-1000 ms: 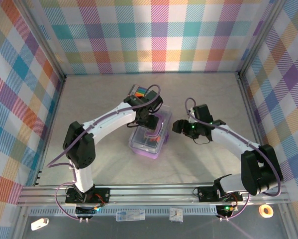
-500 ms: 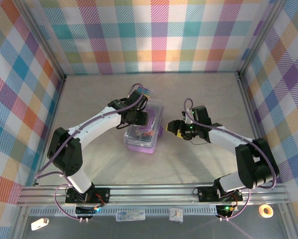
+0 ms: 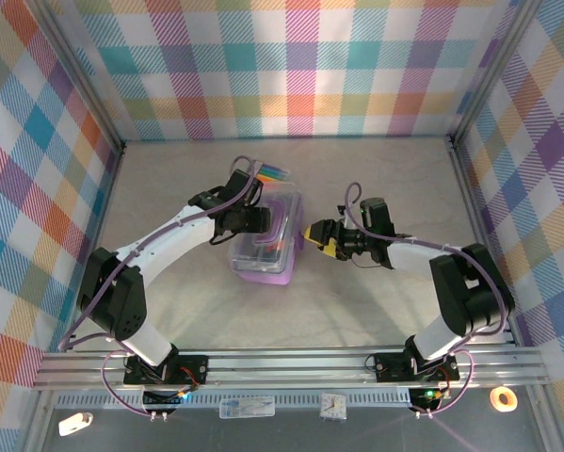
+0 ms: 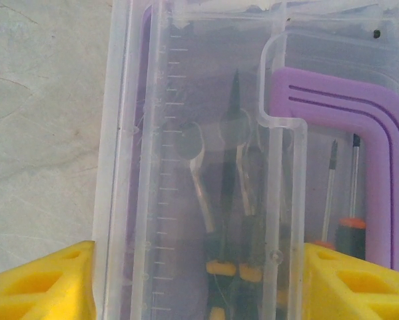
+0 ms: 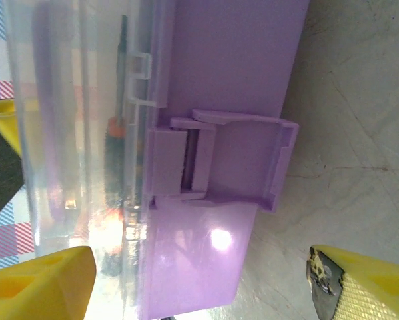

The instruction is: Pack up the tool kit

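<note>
My left gripper [image 4: 199, 270] gripping the lid [image 4: 206, 133] and open right gripper [image 5: 199, 280] at the latch [image 5: 219, 160] flank the tool kit [image 3: 261, 252] beside the marker pack [image 3: 274, 173]; light, slick plastic, I'd grip its base [image 5: 232, 53].

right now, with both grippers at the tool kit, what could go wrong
The latch looks unfastened, so the clear lid may spring up if the left gripper lifts away. The right gripper, open beside the tool kit, could shove it sideways rather than snap the latch shut.
</note>
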Controlling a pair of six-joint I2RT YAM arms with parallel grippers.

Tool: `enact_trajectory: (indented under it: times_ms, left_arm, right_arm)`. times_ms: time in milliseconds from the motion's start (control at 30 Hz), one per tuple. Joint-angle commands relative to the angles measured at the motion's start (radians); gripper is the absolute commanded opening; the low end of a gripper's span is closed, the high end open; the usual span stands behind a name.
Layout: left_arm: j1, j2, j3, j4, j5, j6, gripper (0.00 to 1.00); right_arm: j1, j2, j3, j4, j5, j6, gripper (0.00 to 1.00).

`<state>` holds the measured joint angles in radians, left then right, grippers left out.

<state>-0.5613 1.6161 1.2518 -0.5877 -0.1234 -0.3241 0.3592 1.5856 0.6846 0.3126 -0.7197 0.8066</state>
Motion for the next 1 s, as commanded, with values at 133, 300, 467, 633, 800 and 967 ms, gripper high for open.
enact_trajectory:
  times_ms: [133, 300, 467, 633, 800, 967]
  left_arm:
    - [0.043, 0.088, -0.101, -0.134, 0.015, -0.035, 0.59]
    - [0.043, 0.083, -0.101, -0.133, 0.025, -0.036, 0.58]
    - [0.044, 0.079, -0.096, -0.136, 0.034, -0.035, 0.57]
    - [0.044, 0.073, -0.094, -0.141, 0.040, -0.036, 0.57]
    - [0.043, 0.066, -0.094, -0.142, 0.042, -0.035, 0.57]
    - [0.043, 0.067, -0.095, -0.140, 0.046, -0.036, 0.56]
  right_arm:
    - [0.007, 0.109, 0.052, 0.124, -0.046, 0.055, 0.83]
    - [0.014, 0.177, 0.065, 0.229, -0.081, 0.113, 0.84]
    - [0.030, 0.211, 0.087, 0.271, -0.088, 0.144, 0.84]
    - [0.037, 0.242, 0.112, 0.273, -0.084, 0.176, 0.84]
    - [0.042, 0.264, 0.118, 0.271, -0.075, 0.181, 0.85]
    - [0.046, 0.268, 0.131, 0.254, -0.075, 0.186, 0.85]
